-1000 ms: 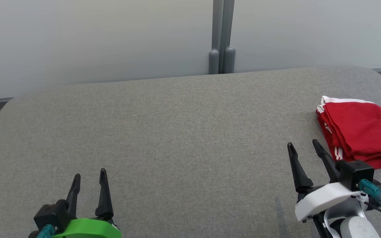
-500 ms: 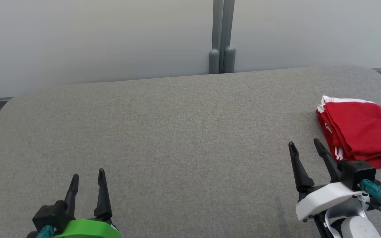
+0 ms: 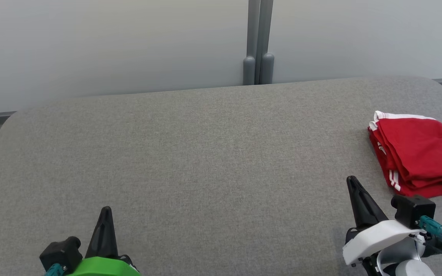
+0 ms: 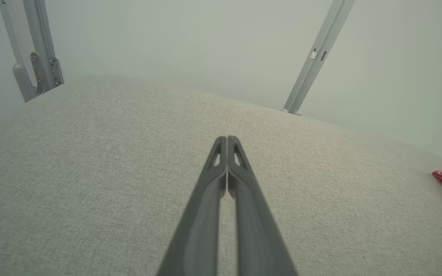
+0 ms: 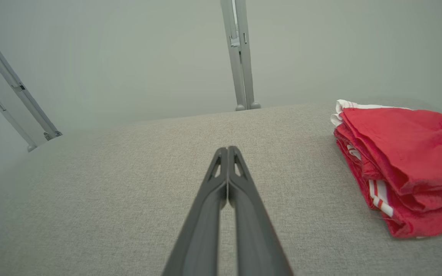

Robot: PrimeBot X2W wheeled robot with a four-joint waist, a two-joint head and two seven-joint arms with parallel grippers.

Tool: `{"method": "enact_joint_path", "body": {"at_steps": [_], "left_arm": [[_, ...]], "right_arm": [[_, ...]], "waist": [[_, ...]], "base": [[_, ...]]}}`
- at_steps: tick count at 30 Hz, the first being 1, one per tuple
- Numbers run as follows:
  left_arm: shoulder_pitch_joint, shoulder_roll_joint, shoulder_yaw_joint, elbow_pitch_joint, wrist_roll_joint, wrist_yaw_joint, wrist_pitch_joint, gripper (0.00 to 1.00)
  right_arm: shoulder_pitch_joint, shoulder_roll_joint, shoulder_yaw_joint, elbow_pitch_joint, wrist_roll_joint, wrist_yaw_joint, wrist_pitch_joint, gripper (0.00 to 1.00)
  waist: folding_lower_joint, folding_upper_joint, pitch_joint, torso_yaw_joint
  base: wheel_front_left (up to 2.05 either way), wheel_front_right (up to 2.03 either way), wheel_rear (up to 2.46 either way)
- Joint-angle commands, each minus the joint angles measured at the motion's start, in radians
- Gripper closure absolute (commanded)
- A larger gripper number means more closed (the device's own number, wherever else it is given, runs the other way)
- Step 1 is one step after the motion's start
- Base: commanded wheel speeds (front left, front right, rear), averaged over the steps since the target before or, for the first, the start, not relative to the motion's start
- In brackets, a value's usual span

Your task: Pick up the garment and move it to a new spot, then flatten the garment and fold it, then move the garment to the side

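The grey fabric table carries the folded red, white-striped garment at three o'clock, its right part cut off by the frame. The left gripper at eight o'clock and the right gripper at four o'clock each have their fingers pressed together on nothing.

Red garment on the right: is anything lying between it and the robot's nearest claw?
Nothing visible does. Just grey table surface separates the shut right gripper from the folded red garment, ahead and to its right.
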Motion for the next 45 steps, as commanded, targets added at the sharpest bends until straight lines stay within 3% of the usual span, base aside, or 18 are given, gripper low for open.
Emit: {"method": "enact_joint_path", "body": {"at_steps": [1, 22, 45], "left_arm": [[-0.012, -0.001, 0.022, -0.011, -0.048, -0.016, 0.011, 1.00], [-0.045, -0.047, 0.123, 0.020, -0.321, -0.108, 0.096, 1.00], [-0.068, -0.090, 0.213, 0.036, -0.552, -0.187, 0.174, 1.00]], "right_arm": [[-0.014, -0.006, -0.004, -0.012, 0.067, 0.000, 0.003, 1.00], [-0.027, -0.023, -0.027, 0.020, 0.451, 0.000, 0.032, 1.00], [-0.037, -0.030, -0.055, 0.048, 0.772, 0.000, 0.064, 1.00]], "waist": [[0.0000, 0.0000, 0.001, 0.000], [0.0000, 0.0000, 0.008, 0.000], [0.0000, 0.0000, 0.016, -0.001]], "base": [[0.00, 0.00, 0.00], [0.00, 0.00, 0.00], [0.00, 0.00, 0.00]]}}
